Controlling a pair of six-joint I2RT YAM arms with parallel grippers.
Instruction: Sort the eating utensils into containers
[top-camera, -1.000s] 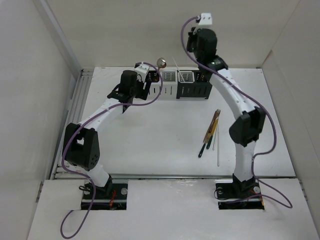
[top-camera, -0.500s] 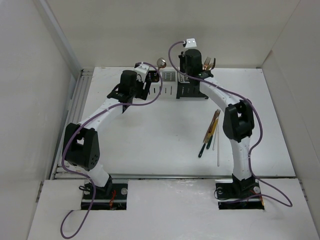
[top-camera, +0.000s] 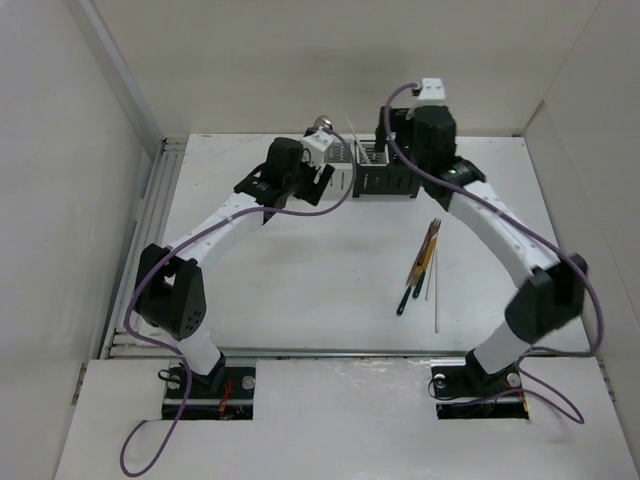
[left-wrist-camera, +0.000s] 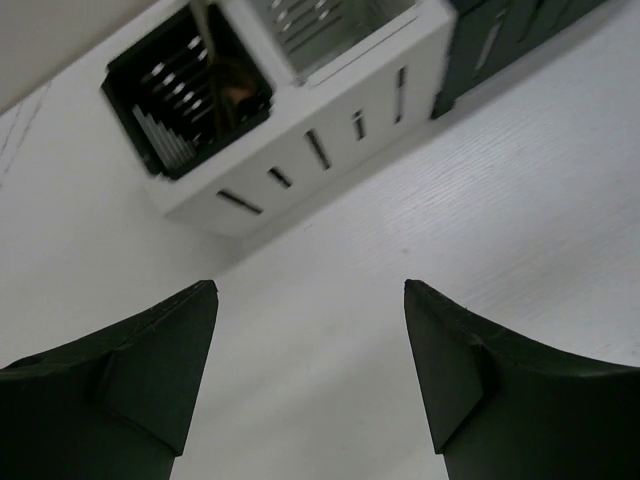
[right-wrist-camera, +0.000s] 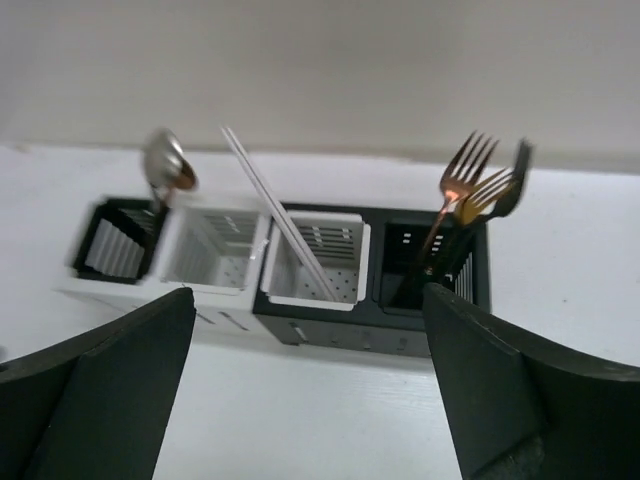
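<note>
The containers stand in a row at the back: black, white, white, black. A spoon leans in the left black one, two white chopsticks in the third, and two forks and a dark utensil in the right black one. My right gripper is open and empty, a little in front of the row. Near the row's left end, the left gripper also hangs open and empty above the table. More eating utensils lie bunched on the table at the right, with a white chopstick beside them.
White walls close in the table at the back and on both sides. A metal rail runs along the left edge. The right arm passes to the right of the loose utensils.
The right gripper has opened, leaving a chopstick in the third container, and has pulled back from the row. The left arm has moved right, toward the containers.
</note>
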